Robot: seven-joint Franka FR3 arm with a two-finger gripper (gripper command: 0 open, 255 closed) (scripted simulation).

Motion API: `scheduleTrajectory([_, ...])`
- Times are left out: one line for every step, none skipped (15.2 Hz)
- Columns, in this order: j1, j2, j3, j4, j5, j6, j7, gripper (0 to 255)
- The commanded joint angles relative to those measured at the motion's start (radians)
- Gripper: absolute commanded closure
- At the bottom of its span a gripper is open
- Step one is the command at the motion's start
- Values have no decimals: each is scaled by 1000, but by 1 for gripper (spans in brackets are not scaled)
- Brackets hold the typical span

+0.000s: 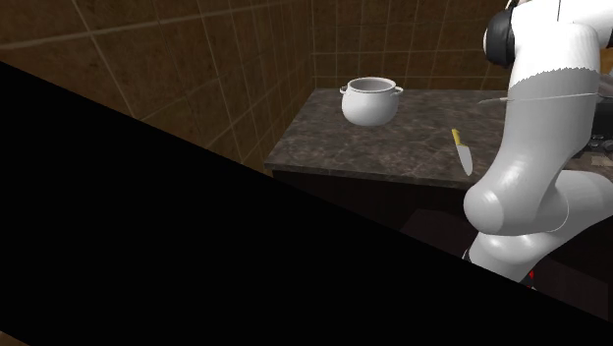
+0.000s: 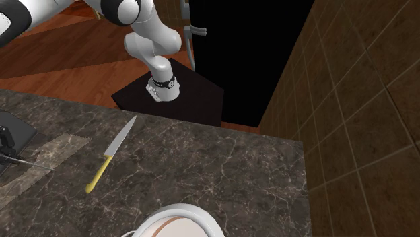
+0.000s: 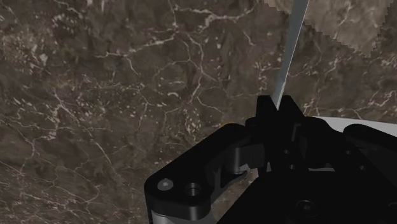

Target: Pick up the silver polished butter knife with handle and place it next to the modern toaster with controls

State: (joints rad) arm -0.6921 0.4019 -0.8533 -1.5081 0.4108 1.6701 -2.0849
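The pick-up looks done. In the wrist view the pincer [image 3: 278, 108] is pinching the butter knife [image 3: 292, 44]. Its black fingers are pressed against the near end, and the thin silver blade runs out from between them over the dark marbled tabletop [image 3: 114, 95]. I judge the knife to be lifted clear of the stone, though the gap itself is hard to read. Reading the shoulder view from left to right, a black area covers the lower left. A white pot [image 1: 370, 101] stands at upper centre on the tabletop. A second knife with a yellow handle [image 1: 462, 150] lies right of centre, untouched and not the one wanted. At the right of the frame the held knife shows as a thin, near-level silver line across the white arm [image 1: 530, 167]. What is left is the carry and the set-down beside the toaster; I cannot tell where the toaster stands, so I cannot judge how long that carry will be. As for the pose, in the second exterior view the arm's foot sits on the black stand [image 2: 195, 101] at upper centre. The links rise from there and bend away to the upper left corner, seen against the wooden floor. In the shoulder view the elbow bulges at lower right, and the upper link leans up to a dark joint at the top right. The hand seems to point down at the stone.
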Motion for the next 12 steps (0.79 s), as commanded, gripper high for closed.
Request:
scheduleTrajectory([5,1,1,-26,2,27,-3,255])
scheduleTrajectory([7,3,2,-38,4,39,-6,255])
scheduleTrajectory([8,5,3,-49,6,51,-9,255])
scheduleTrajectory([9,7,5,-60,8,63,-12,255])
scheduleTrajectory([10,10,6,-71,11,75,-15,255])
scheduleTrajectory([11,12,7,-82,14,87,-18,255])
scheduleTrajectory([12,15,9,-92,17,98,-21,255])
scheduleTrajectory([12,18,10,-101,20,110,-24,255])
scheduleTrajectory([12,21,12,-111,23,121,-27,255])
scheduleTrajectory([12,25,14,-120,27,132,-31,255])
scheduleTrajectory([12,29,16,-129,30,143,-34,255])
scheduleTrajectory([12,33,18,-138,34,154,-38,255])
